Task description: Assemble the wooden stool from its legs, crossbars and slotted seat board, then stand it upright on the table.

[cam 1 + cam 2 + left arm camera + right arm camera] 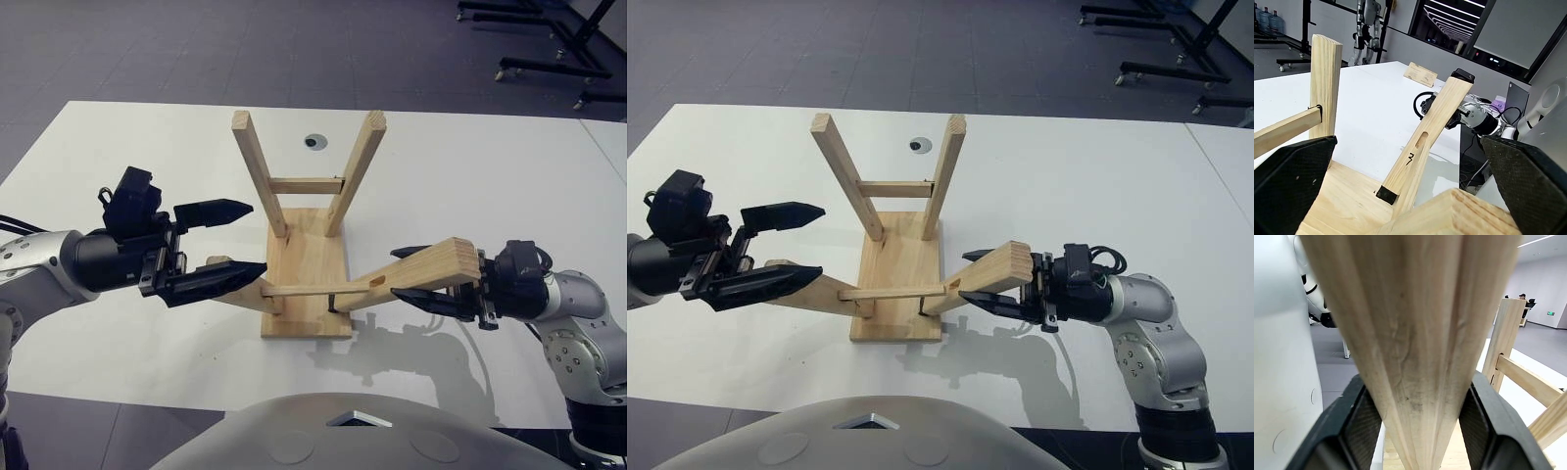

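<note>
The seat board point(901, 259) lies flat on the white table point(1097, 176), two far legs point(849, 176) upright on it (a crossbar point(893, 188) joins them). The right gripper point(965, 275) clamps the leaning right near leg point(994, 270); the left gripper point(821, 242) gapes beside the left near leg point(833, 292).

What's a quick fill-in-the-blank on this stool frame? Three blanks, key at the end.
1. The right gripper is shut on a wooden ___.
2. The left gripper has its jaws ___.
3. The seat board lies flat on the white ___.
Missing words: leg; open; table.
</note>
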Robot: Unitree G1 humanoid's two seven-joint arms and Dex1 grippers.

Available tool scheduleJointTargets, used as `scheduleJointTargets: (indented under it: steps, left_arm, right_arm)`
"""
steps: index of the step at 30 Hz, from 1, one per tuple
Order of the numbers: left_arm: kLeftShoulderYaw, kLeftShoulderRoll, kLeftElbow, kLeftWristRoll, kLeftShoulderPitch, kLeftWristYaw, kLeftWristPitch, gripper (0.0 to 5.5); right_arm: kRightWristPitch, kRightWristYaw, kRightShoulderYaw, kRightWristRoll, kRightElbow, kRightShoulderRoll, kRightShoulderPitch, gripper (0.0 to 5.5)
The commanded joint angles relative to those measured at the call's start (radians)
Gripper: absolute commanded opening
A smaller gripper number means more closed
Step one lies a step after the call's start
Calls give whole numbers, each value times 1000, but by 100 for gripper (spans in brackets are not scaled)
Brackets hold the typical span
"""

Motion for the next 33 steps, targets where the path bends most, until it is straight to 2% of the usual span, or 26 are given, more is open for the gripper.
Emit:
scheduleJointTargets:
  steps: [1,15,22,33]
  left_arm:
    - [-19,-5,-15,24,16,17,3,540]
    - [-26,-37,-51,26,42,47,-28,540]
    - [-21,-31,-62,26,67,50,-46,540]
    - [-34,-17,-44,29,50,28,-50,540]
  right_arm:
    - [13,19,29,-15,-7,-28,7,207]
    - [41,20,52,-20,7,-96,-97,207]
    - [74,2,17,15,-15,-119,-89,206]
    - [-5,33,85,-67,2,-108,-91,206]
